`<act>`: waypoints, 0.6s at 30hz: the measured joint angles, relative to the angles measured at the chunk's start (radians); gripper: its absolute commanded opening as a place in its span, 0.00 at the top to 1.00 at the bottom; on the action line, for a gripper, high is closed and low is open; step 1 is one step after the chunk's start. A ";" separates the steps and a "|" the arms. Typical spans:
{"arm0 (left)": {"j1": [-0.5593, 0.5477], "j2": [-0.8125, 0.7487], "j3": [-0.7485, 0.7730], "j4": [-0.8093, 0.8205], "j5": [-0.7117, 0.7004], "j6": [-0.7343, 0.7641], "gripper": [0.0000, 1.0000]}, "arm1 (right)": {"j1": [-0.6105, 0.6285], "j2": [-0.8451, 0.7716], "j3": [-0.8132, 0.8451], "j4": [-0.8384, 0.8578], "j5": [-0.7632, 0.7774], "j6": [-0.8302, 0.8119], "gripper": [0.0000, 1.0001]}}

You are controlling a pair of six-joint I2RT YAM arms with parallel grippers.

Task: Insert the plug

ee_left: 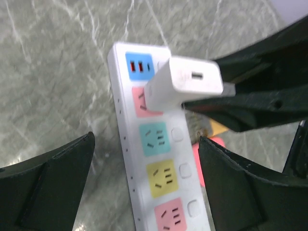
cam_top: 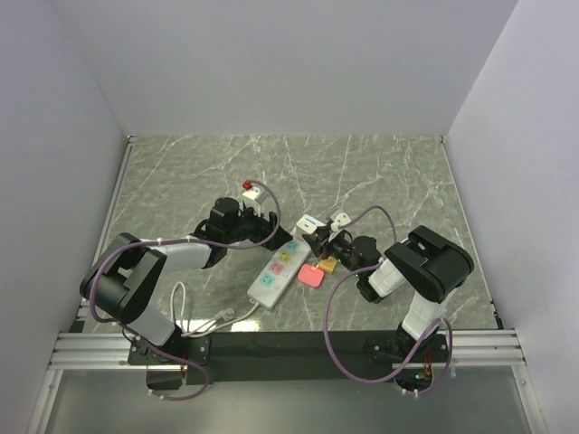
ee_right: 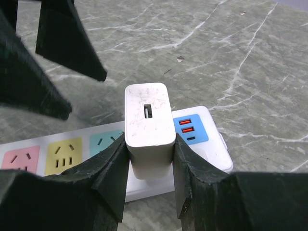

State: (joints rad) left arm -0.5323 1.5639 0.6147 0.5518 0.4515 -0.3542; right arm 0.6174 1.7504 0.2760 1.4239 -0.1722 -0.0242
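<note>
A white power strip [cam_top: 277,269] with coloured sockets lies on the marble table. My right gripper [ee_right: 150,168] is shut on a white plug [ee_right: 149,125], a boxy charger with a USB slot on top. The plug [ee_left: 185,83] hangs tilted over the pink socket beside the blue USB panel [ee_left: 139,66]. Its prongs are hidden, so I cannot tell whether they are in. My left gripper [ee_left: 147,163] is open, its fingers [ee_left: 48,183] in the air to the left of the power strip's far end, without touching it.
A pink square pad [cam_top: 310,277] and a small orange piece [cam_top: 327,265] lie just right of the strip. The strip's white cable [cam_top: 194,321] runs to the near left.
</note>
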 measured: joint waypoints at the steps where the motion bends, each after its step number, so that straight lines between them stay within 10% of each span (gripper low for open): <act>1: 0.000 0.000 0.010 0.005 0.001 -0.010 0.05 | 0.000 0.000 -0.006 0.006 0.000 0.000 1.00; 18: -0.019 0.114 0.156 0.008 0.012 -0.085 0.06 | 0.001 0.014 -0.016 0.039 0.003 0.000 1.00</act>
State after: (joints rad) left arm -0.5518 1.6783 0.7712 0.5594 0.4633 -0.4397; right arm 0.6182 1.7645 0.2604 1.4624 -0.1696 -0.0238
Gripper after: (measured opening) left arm 0.941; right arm 0.429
